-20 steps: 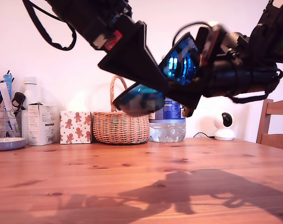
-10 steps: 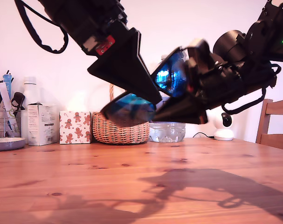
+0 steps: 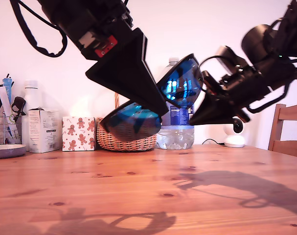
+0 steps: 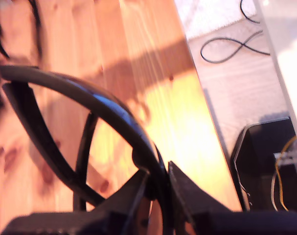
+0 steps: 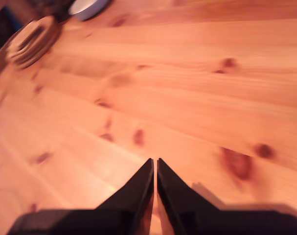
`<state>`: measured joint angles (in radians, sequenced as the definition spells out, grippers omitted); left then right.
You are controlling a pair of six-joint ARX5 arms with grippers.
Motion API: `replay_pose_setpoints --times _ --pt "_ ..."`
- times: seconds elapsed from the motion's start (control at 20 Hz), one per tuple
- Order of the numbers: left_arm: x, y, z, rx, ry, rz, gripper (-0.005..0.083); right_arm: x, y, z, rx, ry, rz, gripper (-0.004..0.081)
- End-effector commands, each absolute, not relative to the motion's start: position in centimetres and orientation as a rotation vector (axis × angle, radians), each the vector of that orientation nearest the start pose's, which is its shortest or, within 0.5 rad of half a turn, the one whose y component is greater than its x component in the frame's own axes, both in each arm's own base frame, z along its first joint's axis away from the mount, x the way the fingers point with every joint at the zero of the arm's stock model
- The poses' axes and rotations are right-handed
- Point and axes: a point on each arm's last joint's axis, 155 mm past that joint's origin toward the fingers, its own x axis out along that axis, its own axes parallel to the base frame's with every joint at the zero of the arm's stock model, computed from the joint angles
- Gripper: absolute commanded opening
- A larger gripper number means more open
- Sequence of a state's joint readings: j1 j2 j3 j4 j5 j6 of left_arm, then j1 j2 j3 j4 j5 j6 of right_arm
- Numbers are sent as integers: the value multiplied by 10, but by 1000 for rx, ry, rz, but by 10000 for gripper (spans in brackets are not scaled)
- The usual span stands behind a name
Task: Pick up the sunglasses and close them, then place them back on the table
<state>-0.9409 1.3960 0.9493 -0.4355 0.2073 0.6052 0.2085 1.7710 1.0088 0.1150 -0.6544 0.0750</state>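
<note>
Pine desk (image 3: 138, 196) below is bare under both arms. First gripper (image 4: 158, 183) pinches the sunglasses (image 3: 153, 100) frame in its jaws, well above desk; second gripper (image 5: 154, 169) has jaws shut on nothing, just beside the glasses. Prob best: check temples folded, then lower slow w/ lens up.

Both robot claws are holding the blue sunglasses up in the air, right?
Not quite. Only my first gripper is holding the sunglasses up in the air. The first wrist view shows the black frame pinched between its jaws. My second gripper is shut on nothing. The second wrist view shows only the table beneath it.
</note>
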Motion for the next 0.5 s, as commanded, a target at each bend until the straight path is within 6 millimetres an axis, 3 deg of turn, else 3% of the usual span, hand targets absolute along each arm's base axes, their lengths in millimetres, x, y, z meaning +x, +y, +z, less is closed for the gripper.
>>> replay_pose_setpoints --times 0.0,0.3,0.45 --pt "194 -325 115 819 561 -1291 -18 429 205 122 202 655 800 -10" --pt "212 -311 112 735 647 -1187 -14 413 189 155 -3 604 711 -10" --pt "225 -303 112 694 672 -1137 -14 396 187 169 -57 575 686 -10"
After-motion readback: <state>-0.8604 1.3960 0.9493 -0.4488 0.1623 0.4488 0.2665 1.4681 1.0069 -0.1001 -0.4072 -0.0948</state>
